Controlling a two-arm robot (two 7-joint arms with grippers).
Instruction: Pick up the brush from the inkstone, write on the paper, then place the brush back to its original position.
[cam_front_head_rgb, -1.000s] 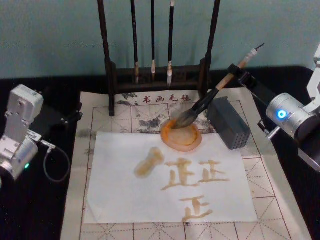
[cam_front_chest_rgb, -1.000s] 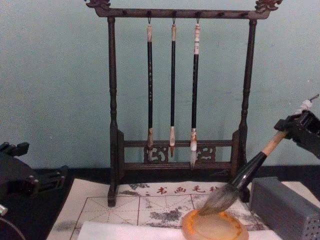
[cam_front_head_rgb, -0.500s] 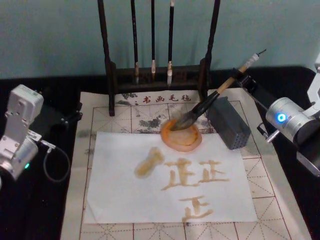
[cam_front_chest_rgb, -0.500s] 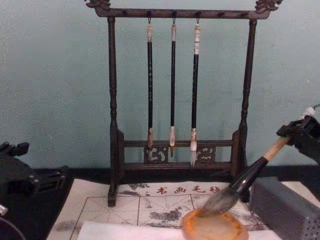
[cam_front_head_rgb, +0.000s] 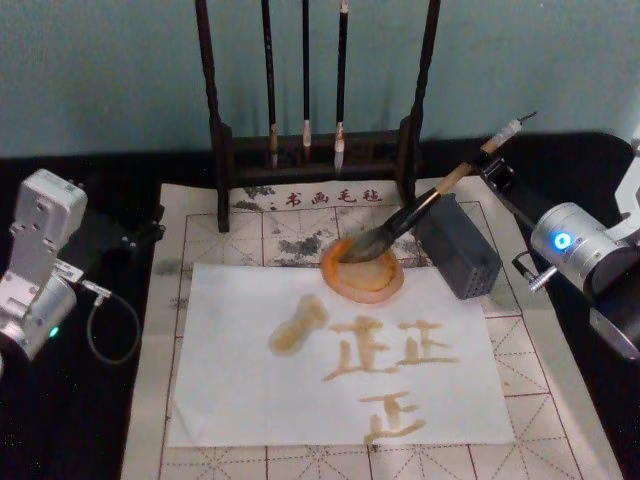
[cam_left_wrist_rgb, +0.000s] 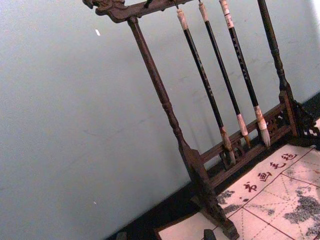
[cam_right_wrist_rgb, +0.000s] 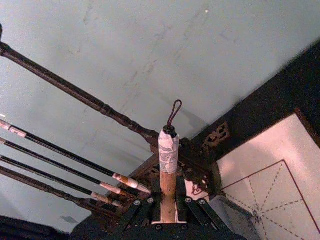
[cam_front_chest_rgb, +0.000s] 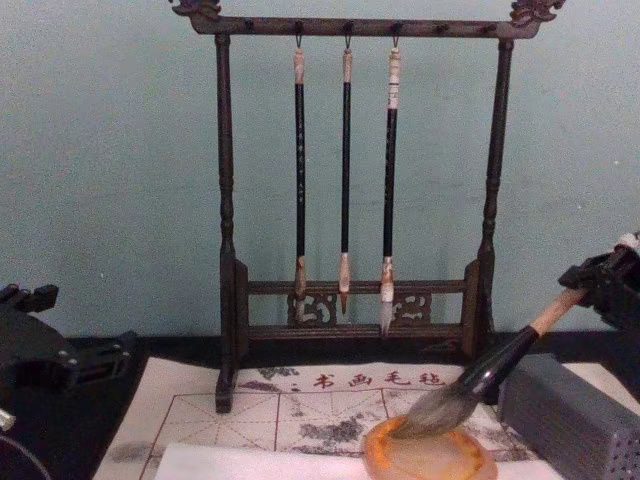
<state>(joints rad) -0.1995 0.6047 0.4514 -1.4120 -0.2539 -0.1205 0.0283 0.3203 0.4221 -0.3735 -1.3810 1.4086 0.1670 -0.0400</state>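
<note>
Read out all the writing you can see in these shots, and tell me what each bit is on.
"正": brushed three times in amber strokes on the white paper.
"书画毛毡": printed in red on the grid mat, in front of the brush stand; the last character is less clear.
Marks on the handles of the hanging brushes: too small to read.

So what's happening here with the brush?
The right hand grips the brush near the top of its handle. The brush is tilted, with its bristles resting in the inkstone. The paper in front already carries three characters and a smear, so the brush is probably being put back, though it could be getting dipped again. The left hand sits parked off to the left.
</note>
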